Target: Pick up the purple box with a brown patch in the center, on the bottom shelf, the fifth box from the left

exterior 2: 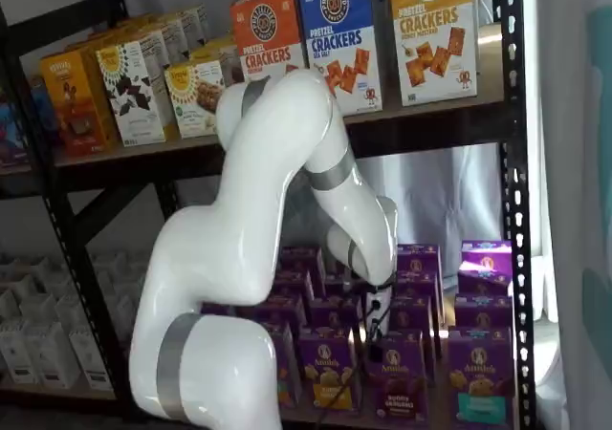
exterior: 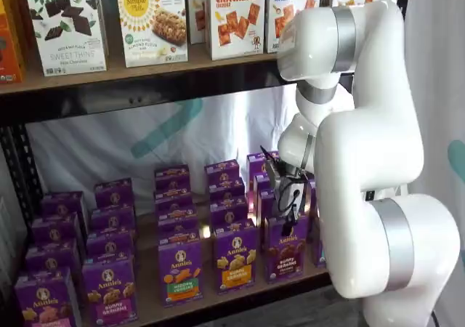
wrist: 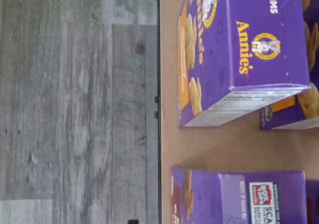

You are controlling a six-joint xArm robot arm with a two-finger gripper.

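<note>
Bottom shelf (exterior: pixel 218 301): purple box (exterior: pixel 285 248) at front edge; hand (exterior: pixel 289 212) above, grip state unclear.

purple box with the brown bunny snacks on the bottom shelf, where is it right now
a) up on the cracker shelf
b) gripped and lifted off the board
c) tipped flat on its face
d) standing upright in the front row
d: the purple box stands upright at the front edge of the bottom shelf, with the end effector hanging just above it.
</note>
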